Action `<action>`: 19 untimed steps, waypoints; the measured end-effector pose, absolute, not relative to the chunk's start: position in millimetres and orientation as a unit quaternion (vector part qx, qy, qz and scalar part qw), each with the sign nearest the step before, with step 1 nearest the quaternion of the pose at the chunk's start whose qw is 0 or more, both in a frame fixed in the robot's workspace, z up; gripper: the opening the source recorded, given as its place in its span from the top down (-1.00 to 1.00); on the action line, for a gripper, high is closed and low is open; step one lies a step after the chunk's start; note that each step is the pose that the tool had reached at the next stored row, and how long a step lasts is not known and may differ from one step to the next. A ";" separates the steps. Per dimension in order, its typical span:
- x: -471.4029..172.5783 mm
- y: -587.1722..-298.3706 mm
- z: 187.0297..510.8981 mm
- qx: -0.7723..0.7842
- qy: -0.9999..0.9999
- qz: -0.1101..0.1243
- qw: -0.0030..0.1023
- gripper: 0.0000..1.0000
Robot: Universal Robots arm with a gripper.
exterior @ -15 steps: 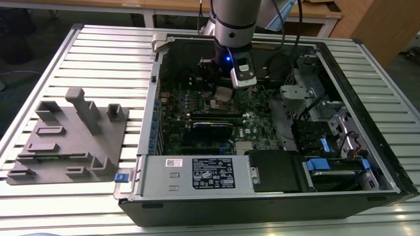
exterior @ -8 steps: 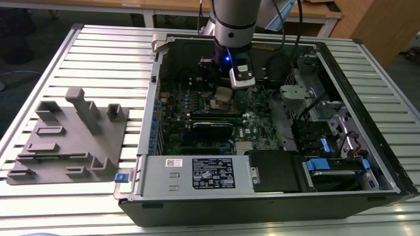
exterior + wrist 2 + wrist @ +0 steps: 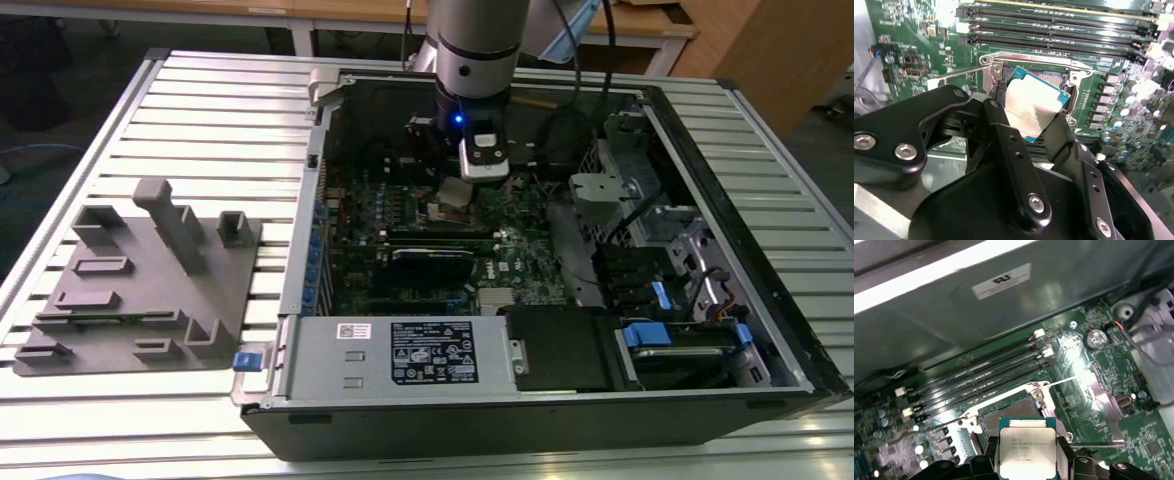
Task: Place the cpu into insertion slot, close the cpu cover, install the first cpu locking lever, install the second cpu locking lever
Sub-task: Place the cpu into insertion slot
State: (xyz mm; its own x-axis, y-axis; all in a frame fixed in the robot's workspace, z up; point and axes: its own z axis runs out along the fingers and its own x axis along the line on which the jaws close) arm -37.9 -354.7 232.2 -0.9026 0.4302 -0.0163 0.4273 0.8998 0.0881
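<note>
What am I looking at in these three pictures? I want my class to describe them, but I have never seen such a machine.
It is a robot arm reaching into an open computer case on a slatted metal table. The exterior view looks on from outside; both wrist views come from cameras riding on the arm. Its gripper is shut on a small silver chip, held over the square socket on the green circuit board. A grey moulded tray lies at the exterior view's left.

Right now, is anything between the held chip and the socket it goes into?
Nothing visible does. The claw holds the chip close over the socket, whose dark centre looks bare where it shows; the chip itself hides part of it.
</note>
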 end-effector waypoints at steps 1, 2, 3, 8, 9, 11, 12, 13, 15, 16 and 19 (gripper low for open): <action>-37.9 -354.7 232.1 0.228 0.973 0.041 0.018 -0.07; -37.9 -354.7 232.0 0.237 0.971 0.041 0.018 -0.07; -37.9 -354.7 232.0 0.246 0.968 0.041 0.019 -0.07; -37.9 -354.7 231.9 0.289 0.956 0.040 0.021 -0.07; -37.9 -354.7 231.9 0.298 0.954 0.040 0.021 -0.07; -37.9 -354.7 231.9 0.316 0.948 0.039 0.022 -0.07; -37.9 -354.7 231.9 0.324 0.945 0.039 0.022 -0.07; -37.9 -354.7 231.9 0.332 0.942 0.039 0.022 -0.07; -37.9 -354.7 231.7 0.348 0.936 0.038 0.023 -0.07; -37.9 -354.7 231.7 0.356 0.933 0.037 0.024 -0.07; -37.9 -354.7 231.6 0.378 0.925 0.035 0.025 -0.07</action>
State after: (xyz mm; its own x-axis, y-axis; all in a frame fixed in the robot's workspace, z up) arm -37.9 -354.7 231.6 -0.7125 0.7014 -0.0200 0.6979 0.7113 0.0842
